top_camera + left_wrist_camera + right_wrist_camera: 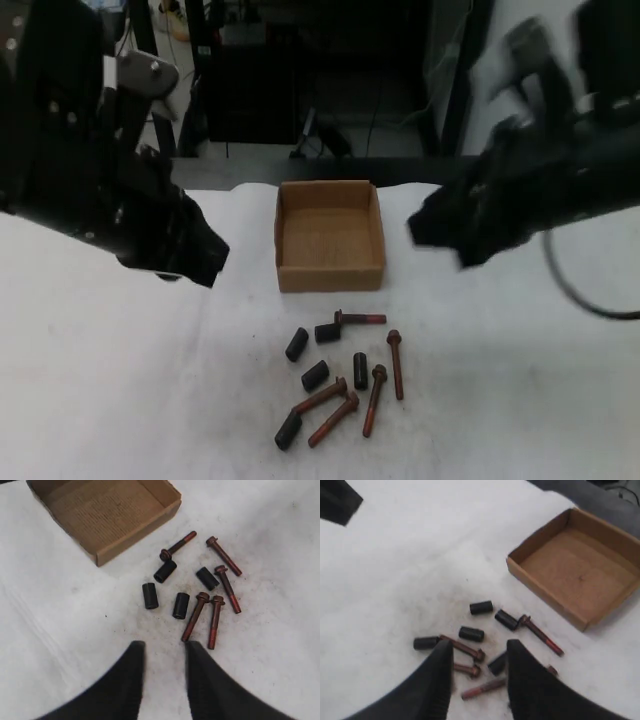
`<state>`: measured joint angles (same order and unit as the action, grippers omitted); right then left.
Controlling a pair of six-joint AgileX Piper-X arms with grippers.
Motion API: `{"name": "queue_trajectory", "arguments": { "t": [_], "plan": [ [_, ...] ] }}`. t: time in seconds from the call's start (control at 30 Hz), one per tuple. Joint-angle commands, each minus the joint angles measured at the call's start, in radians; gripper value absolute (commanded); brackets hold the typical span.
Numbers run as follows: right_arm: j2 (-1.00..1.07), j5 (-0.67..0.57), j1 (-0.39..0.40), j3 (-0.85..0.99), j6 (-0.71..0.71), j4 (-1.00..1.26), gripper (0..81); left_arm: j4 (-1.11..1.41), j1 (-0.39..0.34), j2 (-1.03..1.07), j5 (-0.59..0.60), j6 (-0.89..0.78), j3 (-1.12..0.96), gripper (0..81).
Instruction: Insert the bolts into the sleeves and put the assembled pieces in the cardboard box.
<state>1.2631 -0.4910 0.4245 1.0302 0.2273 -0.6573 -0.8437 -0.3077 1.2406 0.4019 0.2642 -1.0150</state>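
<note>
Bolts [395, 365] and sleeves [297, 344] lie loose in one tight scatter on the white surface [100, 400], just in front of the cardboard box [329, 272], which has no piece in it yet. I have the left claw [164, 647] held up off to the left of the parts, partly open and gripping nothing; the right claw [479, 647] hangs off to the right, likewise partly open and bare. One bolt lies with its end at a sleeve's mouth, but I cannot tell whether it is seated. My worry is crowding: two bolts lie side by side, almost touching, so a claw closing there could pinch both or kick one away. I judge the sleeves would roll if nudged, out of easy reach. With both arms aimed at one small patch, I also expect a clash if they come down together
</note>
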Motion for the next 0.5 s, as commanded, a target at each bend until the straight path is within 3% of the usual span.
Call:
{"name": "queue_trajectory", "arguments": {
  "t": [0.0, 0.07, 0.17, 0.3, 0.47],
  "plan": [
    [0.034, 0.343, 0.122, 0.027, 0.016, -0.106, 33.9, -0.008, -0.015, 0.007, 0.053, -0.107, -0.012, 50.8],
    [0.033, 0.418, 0.162, 0.027, 0.016, -0.126, 33.9, 0.012, -0.040, 0.010, 0.110, -0.171, -0.012, 54.1],
    [0.018, 0.476, 0.167, 0.027, 0.005, -0.147, 33.9, 0.021, -0.108, 0.016, 0.115, -0.156, -0.012, 50.3],
    [-0.004, 0.475, 0.118, 0.027, 0.005, -0.174, 33.9, 0.023, -0.221, 0.063, 0.061, -0.081, -0.012, 44.6],
    [-0.027, 0.461, 0.025, 0.027, 0.005, -0.193, 33.9, 0.048, -0.348, 0.189, -0.073, 0.000, -0.012, 43.8]
  ]
}}
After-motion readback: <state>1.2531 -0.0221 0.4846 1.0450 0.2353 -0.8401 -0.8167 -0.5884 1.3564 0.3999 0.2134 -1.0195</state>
